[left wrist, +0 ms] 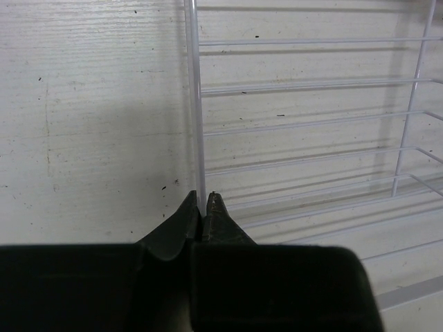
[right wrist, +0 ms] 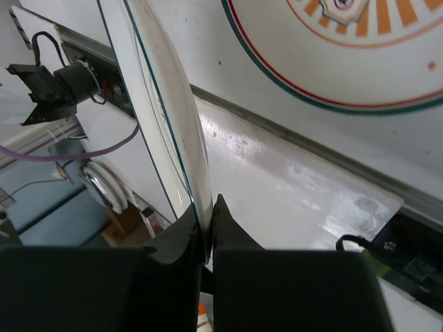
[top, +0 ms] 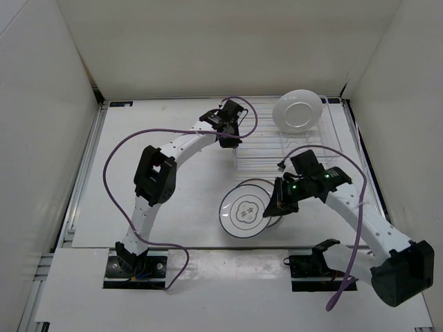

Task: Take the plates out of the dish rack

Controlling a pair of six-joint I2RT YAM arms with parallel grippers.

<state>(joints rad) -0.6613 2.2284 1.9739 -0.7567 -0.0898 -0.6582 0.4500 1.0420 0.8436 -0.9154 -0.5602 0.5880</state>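
Plate [right wrist: 166, 104] rim is pinched tight in the right gripper [right wrist: 206, 209], near the middle of the table [top: 187, 200]. A sunburst plate [right wrist: 360, 62] is close by. The left gripper [left wrist: 205, 200] squeezes the dish rack [left wrist: 194, 104] at its left wire. A white plate [top: 299, 111] stands far right in the rack.

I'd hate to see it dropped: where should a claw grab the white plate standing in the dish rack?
Probably by its top rim, coming down from above. The white plate stands on edge at the far right corner of the dish rack, lower rim down among the wires, so only the upper edge is free for a claw to pinch.
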